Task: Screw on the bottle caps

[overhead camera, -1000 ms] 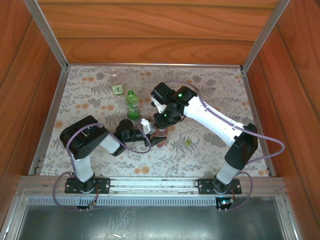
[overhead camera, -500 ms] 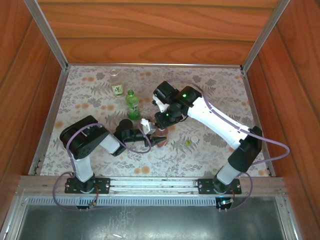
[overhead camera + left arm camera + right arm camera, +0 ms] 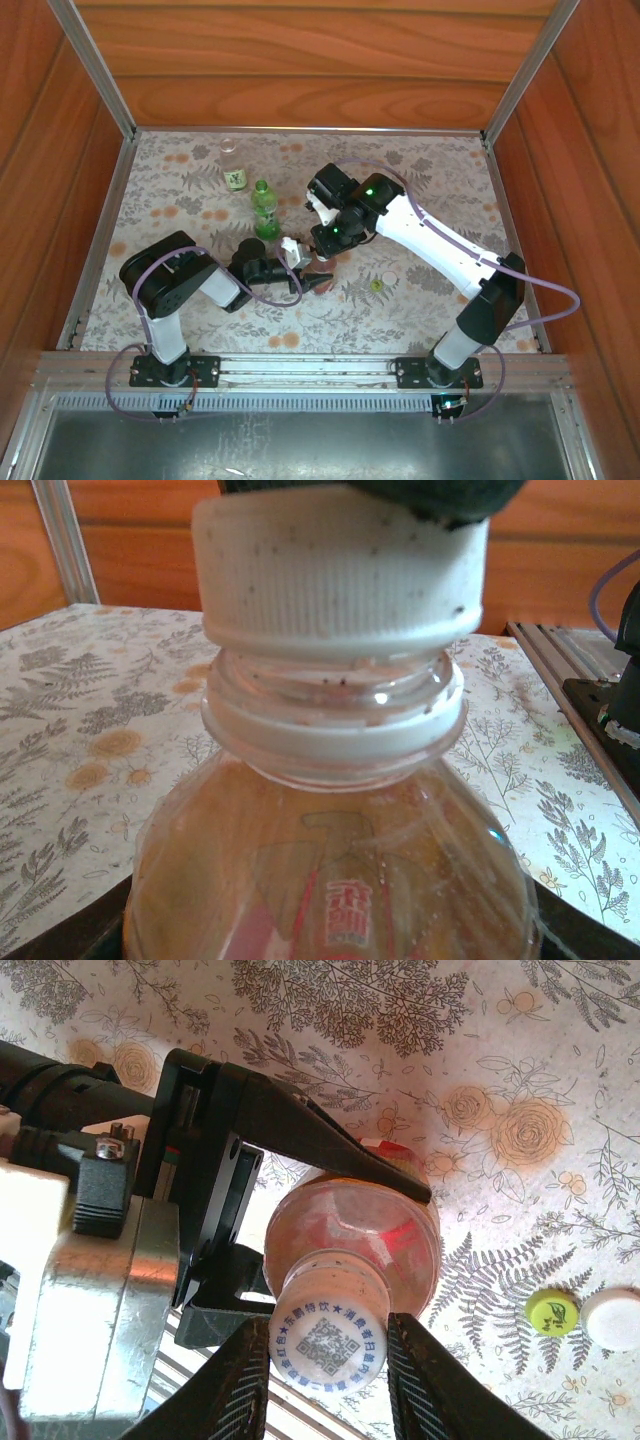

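At the middle of the flowered table [image 3: 180,200], the amber bottle [image 3: 352,1222] stands upright with the left gripper [image 3: 318,277] clamped round its body: in the right wrist view one black jaw lies along the bottle's shoulder and the other presses the opposite side. On the neck of this bottle sits a ribbed white cap [image 3: 336,576], its top printed with a square code and a ring of blue characters. Seen from the left wrist, a strip of clear neck shows between the cap's lower edge and the white collar beneath it, so whether the cap is fully home cannot be told. Directly above the bottle, the right gripper [image 3: 328,1326] reaches down, its two black fingers [image 3: 238,1384] closed against opposite sides of the cap. Just to the right of the amber bottle, a yellow-green cap [image 3: 552,1312] and a pale cap [image 3: 610,1318] lie loose on the table, side by side and almost touching. Beyond the amber bottle and to its left, a green bottle [image 3: 264,210] stands upright, and farther back on that same side stands a clear bottle [image 3: 235,170] with a dark-and-white label, near the table's far edge.
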Tool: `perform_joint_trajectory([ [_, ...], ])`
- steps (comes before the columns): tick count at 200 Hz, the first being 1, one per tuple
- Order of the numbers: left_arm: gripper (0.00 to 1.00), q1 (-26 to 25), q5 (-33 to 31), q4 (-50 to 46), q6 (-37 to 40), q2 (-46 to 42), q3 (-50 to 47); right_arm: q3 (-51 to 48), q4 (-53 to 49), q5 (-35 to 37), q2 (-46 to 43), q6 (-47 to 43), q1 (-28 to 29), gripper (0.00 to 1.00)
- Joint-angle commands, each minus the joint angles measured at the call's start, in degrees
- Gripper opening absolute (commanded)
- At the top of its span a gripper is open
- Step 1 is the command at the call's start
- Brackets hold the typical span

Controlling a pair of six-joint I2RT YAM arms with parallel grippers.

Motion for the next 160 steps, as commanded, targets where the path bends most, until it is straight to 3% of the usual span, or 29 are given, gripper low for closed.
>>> perform_joint_trajectory([
  [1, 0.62, 0.0, 1.6, -4.5, -0.9, 1.1, -0.1, -0.4, -0.1, -0.6, 0.4, 0.2, -0.1, 0.35],
  [49, 0.62, 0.1, 1.6, -4.6, -0.9, 0.9, -0.2, -0.2, -0.2, -0.6, 0.9, 0.0, -0.1, 0.40],
  [91, 0.62, 0.0, 1.7, -4.6, -0.9, 0.9, -0.2, -0.1, -0.5, -0.6, 0.8, -0.3, -0.1, 0.30],
  [160, 0.62, 0.1, 2.5, -4.6, -1.6, 1.0, 0.2, 0.3, -0.8, 1.2, 0.4, -10.4, 0.7, 0.28],
])
